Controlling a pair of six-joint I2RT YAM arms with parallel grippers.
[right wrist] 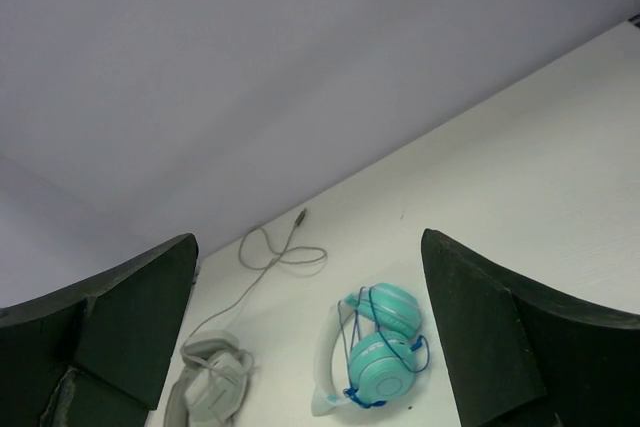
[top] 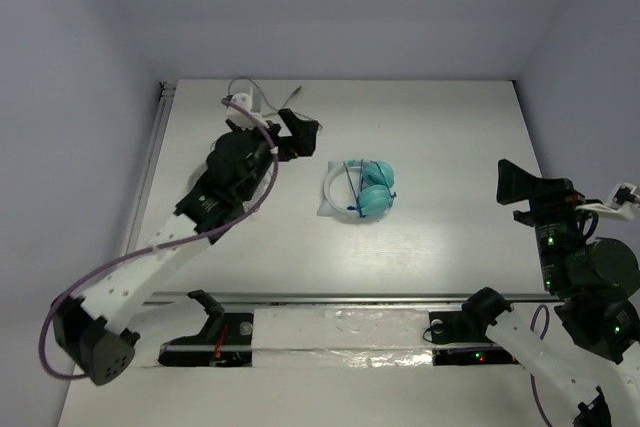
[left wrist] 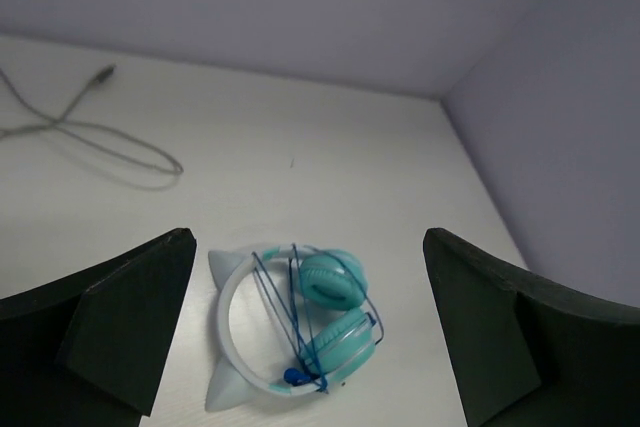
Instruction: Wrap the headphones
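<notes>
Headphones [top: 360, 190] lying flat near the middle of the table [top: 450, 127], touched by neither gripper; white band arcing to the left in the top view, both teal cups on the right, one behind the other, so the band-to-cups axis runs roughly left to right; blue cable wound across band and cups; left arm stretched diagonally over the far-left part of the table, left gripper [left wrist: 307, 247] facing the headphones from their left, fingers wide apart; right arm folded at the right edge, right gripper [right wrist: 308, 245] well apart from them, fingers likewise spread, holding nothing.
</notes>
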